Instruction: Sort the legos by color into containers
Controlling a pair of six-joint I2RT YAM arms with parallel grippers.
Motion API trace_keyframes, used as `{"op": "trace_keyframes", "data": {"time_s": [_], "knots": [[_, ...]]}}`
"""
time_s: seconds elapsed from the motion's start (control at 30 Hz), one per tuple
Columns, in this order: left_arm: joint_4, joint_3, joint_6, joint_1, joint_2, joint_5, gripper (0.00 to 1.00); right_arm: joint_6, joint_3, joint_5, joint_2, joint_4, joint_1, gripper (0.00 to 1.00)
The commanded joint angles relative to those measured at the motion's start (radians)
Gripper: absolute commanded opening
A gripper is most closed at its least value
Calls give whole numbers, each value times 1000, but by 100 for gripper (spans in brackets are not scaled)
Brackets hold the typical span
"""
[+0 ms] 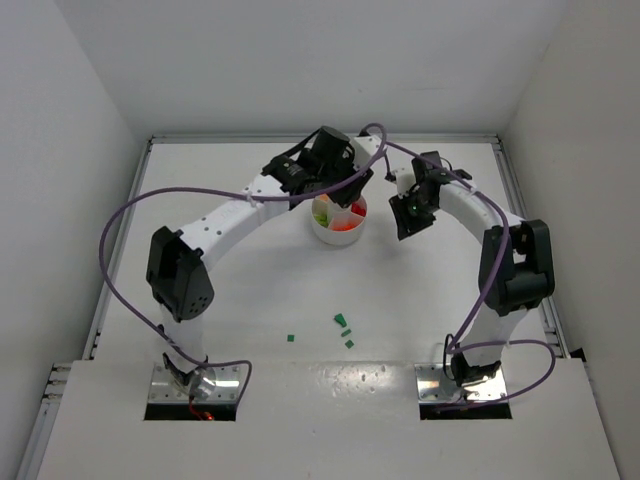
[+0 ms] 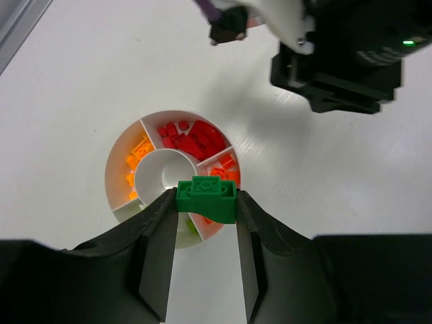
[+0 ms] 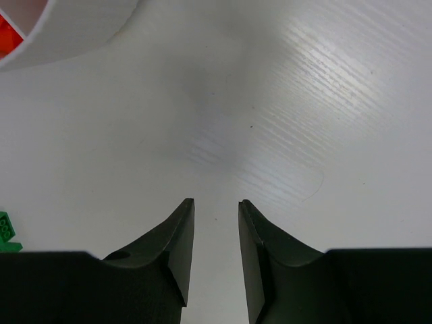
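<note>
My left gripper [image 2: 206,200] is shut on a green lego [image 2: 206,198] and holds it above the near side of the round white dish [image 2: 119,152]. The dish's wedges hold red legos [image 2: 192,138], orange legos [image 2: 137,156] and a yellow-green one [image 2: 192,226]. In the top view the left gripper [image 1: 335,190] hangs over the dish [image 1: 338,236]. My right gripper [image 3: 216,202] is open and empty over bare table, right of the dish [image 3: 67,30]; it also shows in the top view [image 1: 408,222]. Several green legos [image 1: 343,322] lie loose on the table.
One green lego [image 1: 291,338] lies apart to the left of the loose group. A green lego [image 3: 8,231] shows at the left edge of the right wrist view. The right arm's wrist [image 2: 351,57] stands to the right of the dish. White walls enclose the table.
</note>
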Motion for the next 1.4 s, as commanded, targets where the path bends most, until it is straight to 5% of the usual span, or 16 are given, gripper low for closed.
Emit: {"op": "trace_keyframes", "data": {"time_s": [0.0,1.03,1.2,1.37], "knots": [[-27,36,-46,37,60,-11,42,3,49,-13,4,2,-5,33],[-27,134,-66,97,204,-86,48,3,79,-31,35,-17,-5,33],[-37,144,-66,106,213,-95,67,3,79,-31,44,-17,-5,33],[-37,144,-66,115,210,-94,68,-7,79,-80,44,-27,-5,30]]}}
